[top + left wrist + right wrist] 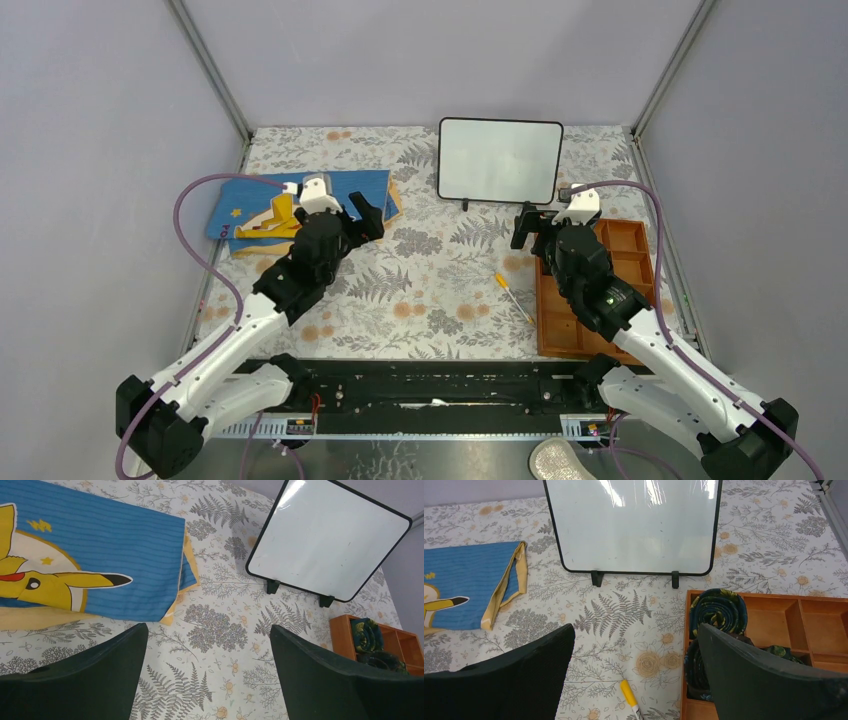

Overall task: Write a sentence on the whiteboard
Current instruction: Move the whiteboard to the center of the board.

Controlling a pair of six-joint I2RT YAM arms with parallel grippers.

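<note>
Two arms reach out over the fern-print tablecloth (430, 290) in front of you, and neither one is holding anything.

On your far left lies a blue mat (115, 535) with a yellow cartoon figure on it, flat on the cloth with a yellow edge showing along its right side. The left gripper (208, 628) hangs just to the right of that mat. Its fingers (100, 670) are spread wide, with only bare cloth showing between them.

Further right, at the far edge of the table, you see the whiteboard (500, 160). It stands upright on two small black feet between the two arms, a little right of centre. Its glossy white face catches the light and shows only faint smudges. Both grippers are well apart from it.

Nearer to you, a marker (513, 297) with a yellow end lies on the cloth just left of a wooden tray (625, 240), touched by neither arm.

The right gripper (635, 629) hovers over the left edge of that tray, jaws released and wide, nothing between them. A rolled dark patterned cloth (716, 610) sits in the tray's left compartments, partly hidden behind the right finger.
</note>
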